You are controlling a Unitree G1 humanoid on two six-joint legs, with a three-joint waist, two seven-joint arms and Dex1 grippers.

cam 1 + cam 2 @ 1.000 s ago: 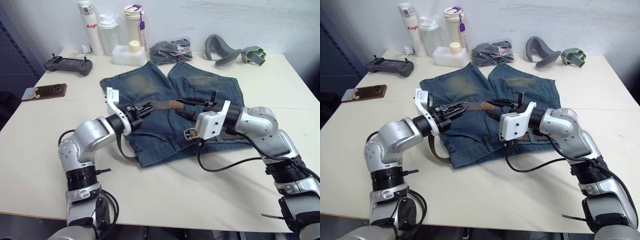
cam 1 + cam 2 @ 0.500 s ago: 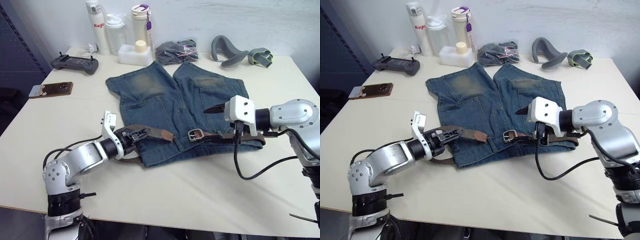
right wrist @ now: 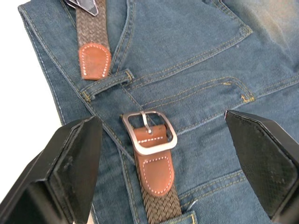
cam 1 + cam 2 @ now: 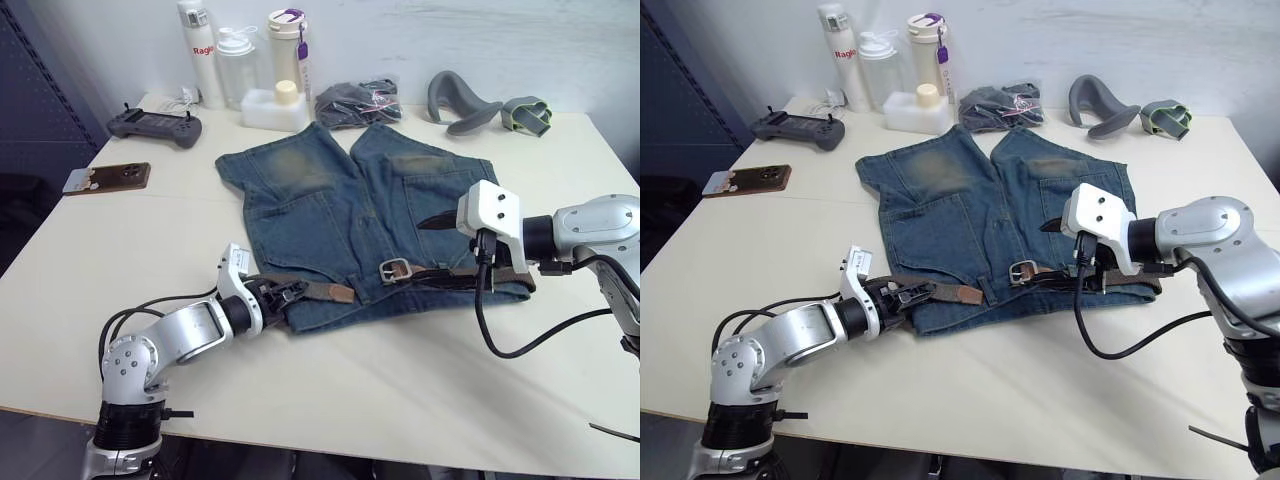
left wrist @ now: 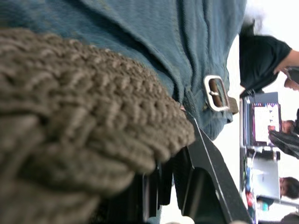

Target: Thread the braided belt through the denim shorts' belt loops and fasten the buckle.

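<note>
The denim shorts (image 4: 340,200) lie flat on the table, waistband nearest me. The braided belt (image 4: 450,276) runs along the waistband. Its silver buckle (image 4: 393,268) rests near the middle, and its brown tip (image 4: 340,293) lies just left of the buckle. A belt loop (image 3: 105,81) sits between tip and buckle. My left gripper (image 4: 283,293) is shut on the braided strap behind the tip, and the weave (image 5: 79,116) lies against its black finger (image 5: 205,177). My right gripper (image 3: 162,117) hovers open over the buckle (image 3: 149,133), to the buckle's right in the head views (image 4: 1065,255).
Bottles (image 4: 195,55) and a white box (image 4: 272,108) stand at the back left. A controller (image 4: 155,125) and a phone (image 4: 108,178) lie on the left. A dark bundle in a clear bag (image 4: 358,100) and grey parts (image 4: 462,100) sit behind the shorts.
The camera has shifted. My left gripper has come down to the waistband's near edge with the belt tip. My right gripper has drawn back to the right, off the middle of the shorts.
</note>
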